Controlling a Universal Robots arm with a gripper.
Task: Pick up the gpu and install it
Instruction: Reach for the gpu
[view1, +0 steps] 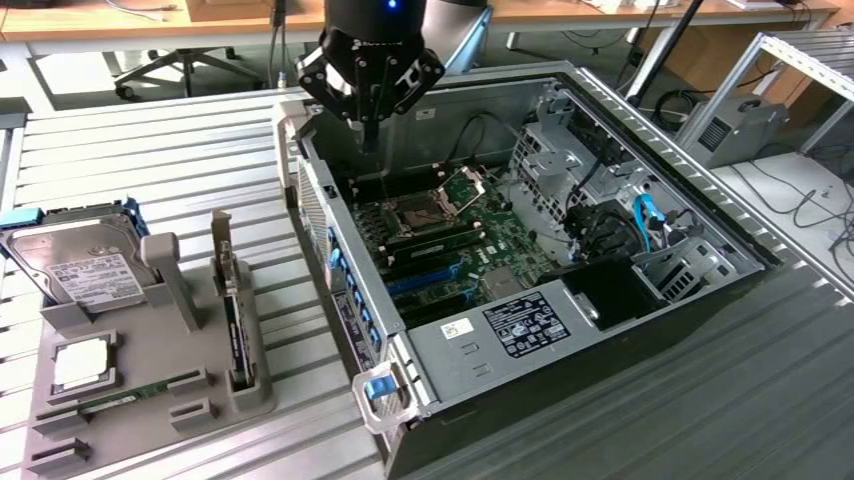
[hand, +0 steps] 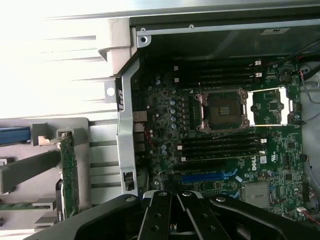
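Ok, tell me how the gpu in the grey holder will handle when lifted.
The gpu looks a thin board: probably stiff. Standing on edge in the grey holder, it may tip if nudged sideways. Bare circuitry: likely fragile.

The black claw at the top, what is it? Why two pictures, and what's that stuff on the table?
That claw is the robot arm's gripper, its hand. Its fingers are shut and hold nothing. It hangs over an open computer case with a green motherboard inside. One picture comes from a camera standing off to the side; the other from a camera on the robot's wrist, looking down into the case. Beside the case, a grey holder keeps parts: a hard drive, and the gpu, a thin green card standing on edge in its slot.
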